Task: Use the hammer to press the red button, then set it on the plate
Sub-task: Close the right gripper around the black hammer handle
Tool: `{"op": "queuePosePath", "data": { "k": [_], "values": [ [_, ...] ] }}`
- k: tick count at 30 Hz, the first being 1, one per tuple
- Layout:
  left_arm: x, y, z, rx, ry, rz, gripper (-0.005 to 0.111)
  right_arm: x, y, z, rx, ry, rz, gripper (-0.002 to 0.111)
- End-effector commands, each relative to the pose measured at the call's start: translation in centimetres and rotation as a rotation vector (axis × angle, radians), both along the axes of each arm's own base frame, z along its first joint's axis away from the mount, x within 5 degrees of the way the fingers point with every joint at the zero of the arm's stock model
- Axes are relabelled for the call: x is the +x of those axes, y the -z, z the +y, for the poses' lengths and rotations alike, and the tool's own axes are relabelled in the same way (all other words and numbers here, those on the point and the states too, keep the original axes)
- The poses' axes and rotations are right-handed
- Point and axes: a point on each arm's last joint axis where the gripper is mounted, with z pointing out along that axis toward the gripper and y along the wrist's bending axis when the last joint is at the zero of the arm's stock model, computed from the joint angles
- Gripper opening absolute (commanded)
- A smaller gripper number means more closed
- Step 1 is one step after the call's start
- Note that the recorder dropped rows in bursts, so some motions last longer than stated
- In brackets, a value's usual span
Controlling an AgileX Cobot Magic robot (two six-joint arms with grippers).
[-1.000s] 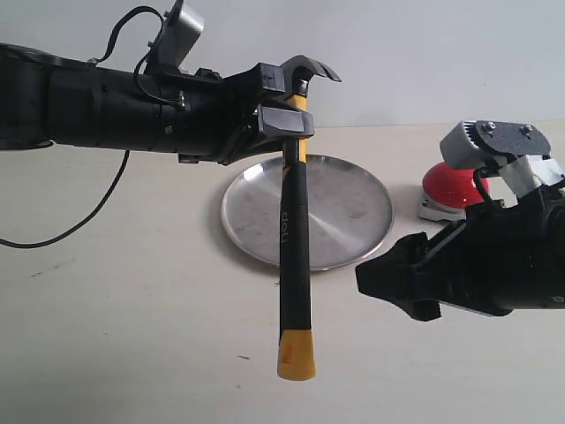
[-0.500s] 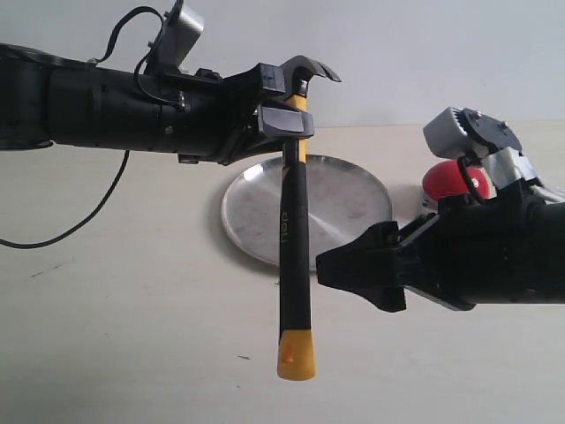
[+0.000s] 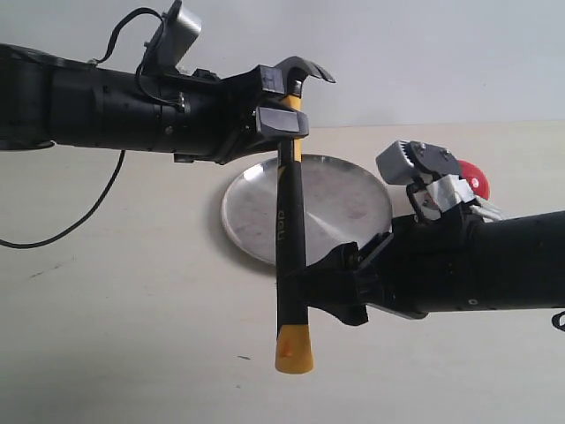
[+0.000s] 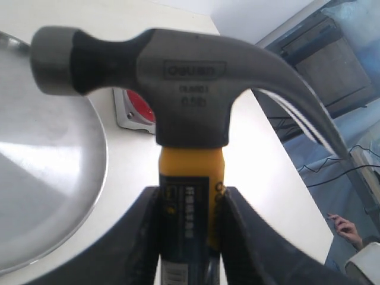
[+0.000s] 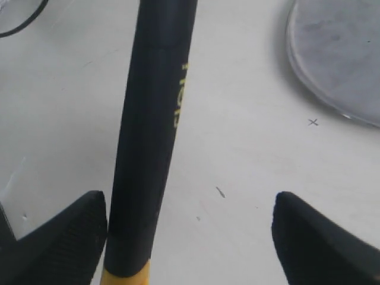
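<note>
My left tool clamps the hammer at its yellow neck; it hangs upright before the shiny round plate. My right tool, spread wide, straddles the matte black handle.

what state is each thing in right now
hammer, held in the air, head up
left gripper, shut on the hammer's neck
right gripper, open, jaws around the lower handle
red button, on the table, clear of the hammer
plate, flat on the table, bare
</note>
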Motion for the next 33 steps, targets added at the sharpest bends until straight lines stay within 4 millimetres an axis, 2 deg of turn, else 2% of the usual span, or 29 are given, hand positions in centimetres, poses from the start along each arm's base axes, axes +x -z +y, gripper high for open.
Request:
{"op": "queuePosePath", "data": {
  "k": [1,9,15,21,33],
  "values": [
    [0.8,-0.2,-0.4,-0.042,-0.01,0.011,0.0,0.2,0.1,0.2,-0.006,-0.023,-0.02,0.074],
    [2.3,0.8,-1.7,-0.066,0.04,0.027,0.0,0.3,0.2,0.2,-0.018,-0.032,-0.039,0.074],
    [2.9,0.6,-1.6,-0.073,0.033,0.019,0.0,1.0,0.8,-0.2,-0.088,0.033,-0.039,0.074],
    [3.2,0.8,-1.2,-0.077,0.029,0.025,0.0,2.2,0.5,1.0,-0.034,-0.016,-0.034,0.076],
    [3.2,0.8,-1.2,-0.083,0.04,0.024,0.0,4.7,1.2,2.7,0.0,-0.05,-0.004,0.076]
  ]
}}
